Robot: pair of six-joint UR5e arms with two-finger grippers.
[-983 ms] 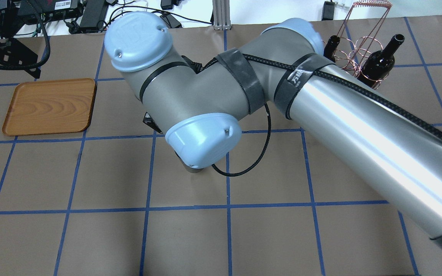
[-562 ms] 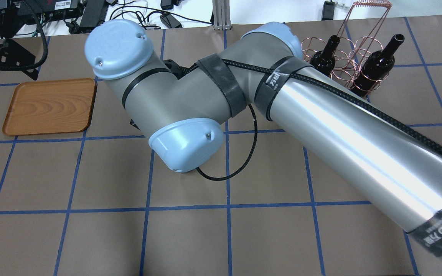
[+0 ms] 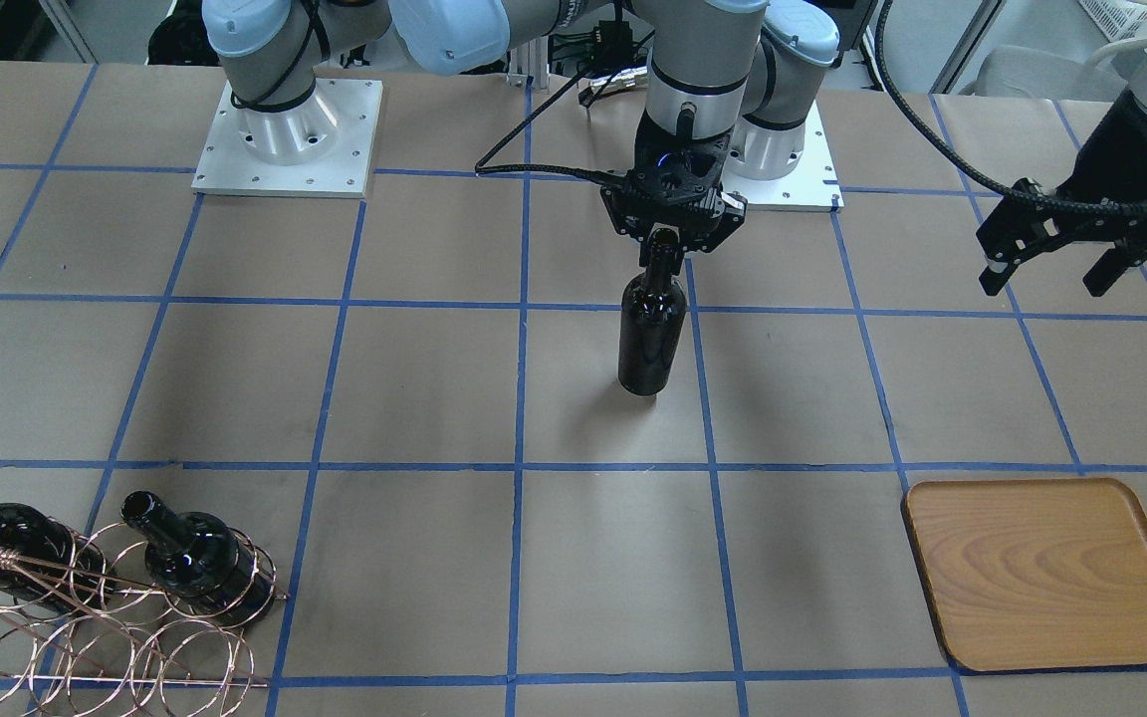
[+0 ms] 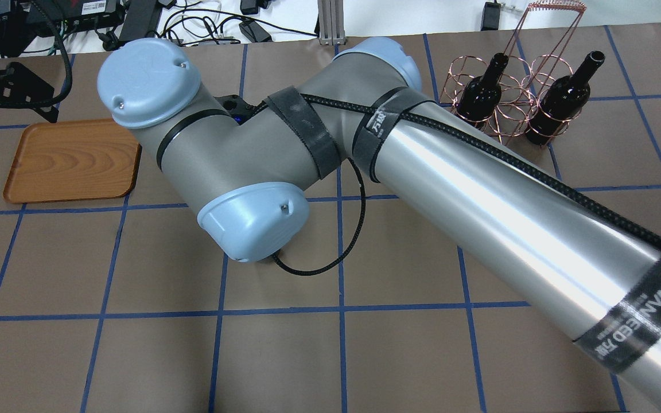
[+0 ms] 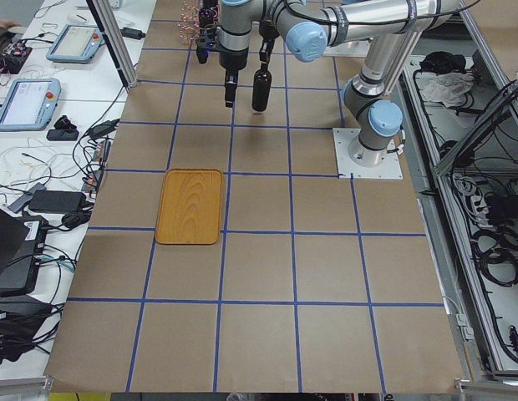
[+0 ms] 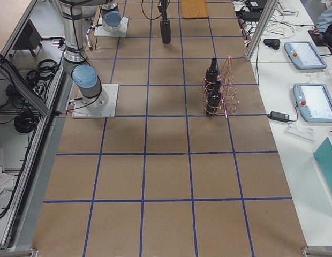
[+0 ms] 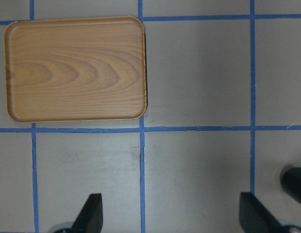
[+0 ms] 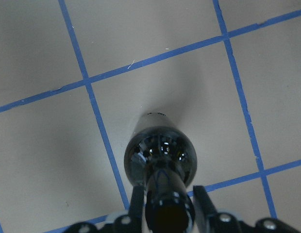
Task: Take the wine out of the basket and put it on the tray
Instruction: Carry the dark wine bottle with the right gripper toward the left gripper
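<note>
Pointing up, the wine (image 3: 651,339) is pinched at its neck by the right gripper (image 3: 666,244); the tray (image 3: 1046,573) is found well off leftward.

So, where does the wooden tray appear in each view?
Front-facing: tray at lower right.
Overhead: tray at left, middle height.
Exterior left: tray centre-left.
Exterior right: tray at top edge, cut off.
Left wrist: tray upper left.
Right wrist: not in it.
Shared landmark: the blue tape grid.
</note>
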